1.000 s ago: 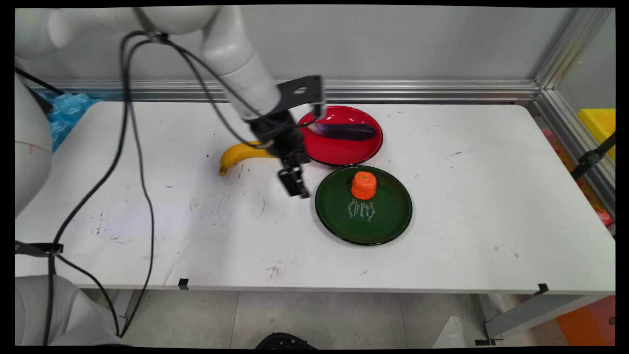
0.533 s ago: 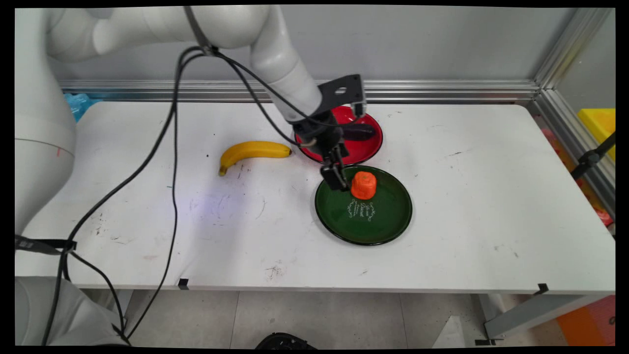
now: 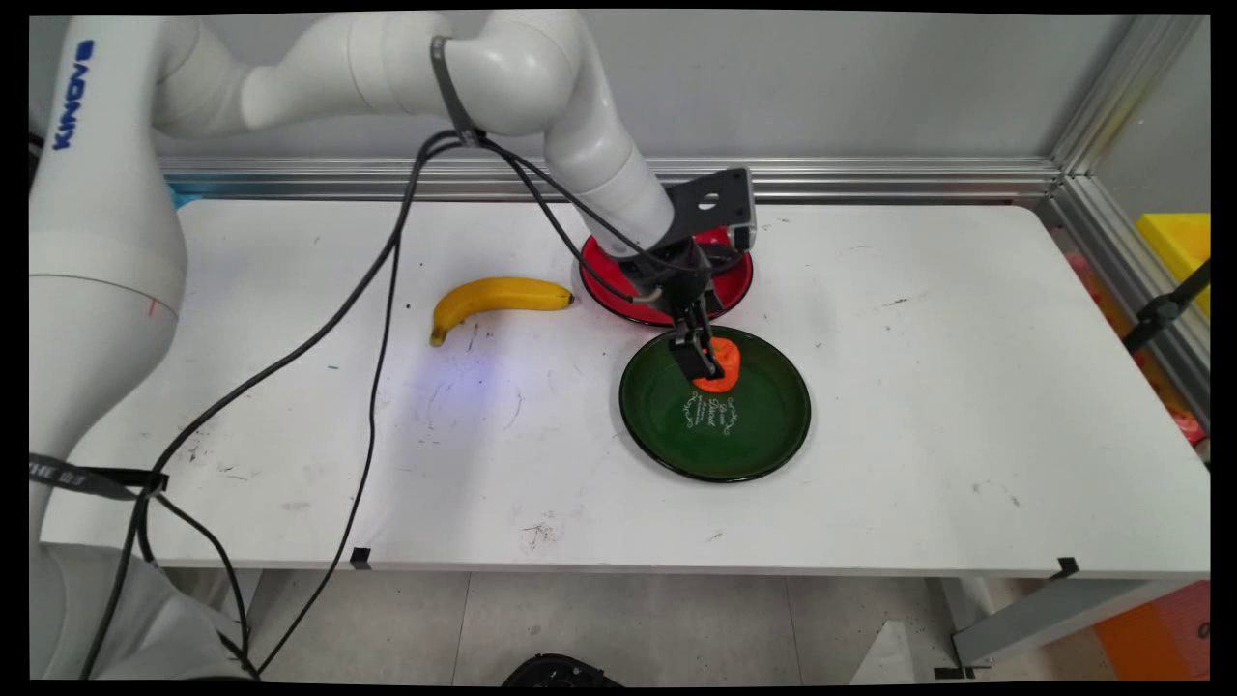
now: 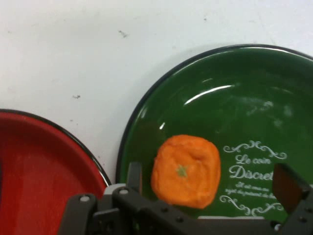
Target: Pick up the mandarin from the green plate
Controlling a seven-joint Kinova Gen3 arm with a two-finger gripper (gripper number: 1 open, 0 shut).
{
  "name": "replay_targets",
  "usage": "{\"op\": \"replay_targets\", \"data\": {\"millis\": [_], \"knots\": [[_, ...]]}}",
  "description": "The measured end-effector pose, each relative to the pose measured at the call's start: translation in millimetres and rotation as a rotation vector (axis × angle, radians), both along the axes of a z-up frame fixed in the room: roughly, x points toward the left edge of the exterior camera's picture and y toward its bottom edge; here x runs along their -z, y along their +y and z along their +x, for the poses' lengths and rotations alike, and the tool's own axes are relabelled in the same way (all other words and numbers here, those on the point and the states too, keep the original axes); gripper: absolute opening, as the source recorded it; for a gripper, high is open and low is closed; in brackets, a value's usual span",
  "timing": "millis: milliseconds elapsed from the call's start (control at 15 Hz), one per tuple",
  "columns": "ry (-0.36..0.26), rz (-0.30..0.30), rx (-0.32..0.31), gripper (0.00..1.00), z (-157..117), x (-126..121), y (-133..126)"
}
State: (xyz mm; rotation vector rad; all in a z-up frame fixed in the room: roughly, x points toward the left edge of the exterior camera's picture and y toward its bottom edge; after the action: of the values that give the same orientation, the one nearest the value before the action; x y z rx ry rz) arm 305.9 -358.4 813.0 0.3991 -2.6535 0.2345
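The tool (image 4: pixel 208 183) hangs wide open around the orange (image 4: pixel 186 170) on the green plate (image 4: pixel 254 88); an off-centre squeeze could roll it away.

A scuffed white table (image 3: pixel 918 464) spreads around the gripper (image 3: pixel 704 360) beneath a plain grey wall (image 3: pixel 821 82), with an aluminium rail (image 3: pixel 870 179) running behind it. Grey floor tiles (image 3: pixel 628 628) show below its near edge. Far to the right in the main view stand a yellow bin (image 3: pixel 1179 246) and metal framing (image 3: pixel 1111 106).
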Motion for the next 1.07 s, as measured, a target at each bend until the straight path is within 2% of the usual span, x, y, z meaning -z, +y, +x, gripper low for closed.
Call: {"op": "replay_targets", "data": {"millis": [400,933,1000,1067], "knots": [[-0.007,0.0,0.015,1.0,-4,24,-11],[-0.005,0.001,0.036,1.0,-5,41,-19],[-0.004,0.001,0.038,0.0,-5,43,-19],[-0.003,0.002,0.039,0.0,-5,44,-20]]}}
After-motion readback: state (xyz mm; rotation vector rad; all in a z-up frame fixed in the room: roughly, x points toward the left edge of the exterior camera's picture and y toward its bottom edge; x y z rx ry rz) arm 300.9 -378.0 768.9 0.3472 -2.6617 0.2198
